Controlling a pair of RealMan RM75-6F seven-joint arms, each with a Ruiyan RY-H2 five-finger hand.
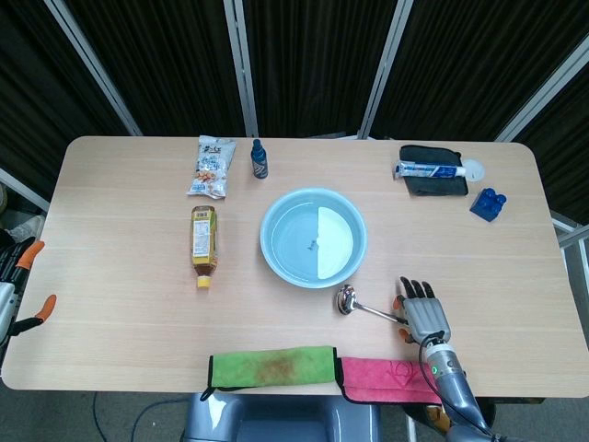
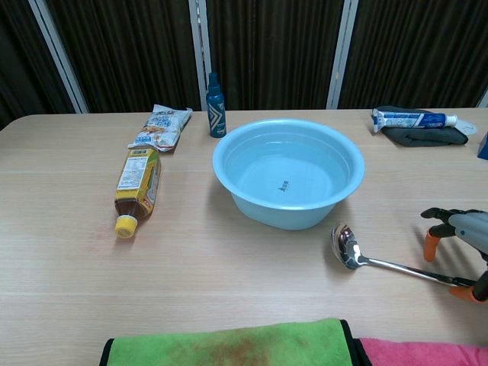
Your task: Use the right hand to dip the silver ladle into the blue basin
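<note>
In the head view, the blue basin [image 1: 313, 238] sits near the middle of the bench [image 1: 120, 313], holding clear water. The silver ladle [image 1: 368, 308] lies flat on the bench just in front of the basin and to its right, bowl end nearest the basin rim, handle running away toward the right hand [image 1: 422, 319]. That hand is over the far end of the handle with its fingers spread apart; whether they touch the handle cannot be told from above. The left hand [image 1: 17, 293] shows at the left edge, beside the bench corner, fingers apart and holding nothing. A tea bottle [image 1: 203, 244] lies on its side left of the basin, with a snack bag [image 1: 213, 167] and a small blue spray bottle [image 1: 259, 159] behind it. A toothpaste tube [image 1: 431, 168] rests on a black pouch [image 1: 431, 183] at the far right, near a blue block [image 1: 488, 203]. A green cloth [image 1: 271, 366] and a pink cloth [image 1: 386, 378] lie along the front edge.

In the chest view, the ladle [image 2: 381, 261] lies on the bench with its bowl [image 2: 345, 245] just in front of the basin [image 2: 288, 180]. The right hand [image 2: 460, 240] straddles the handle's end, orange-tipped fingers [image 2: 431, 244] held apart on either side, not closed on it.
</note>
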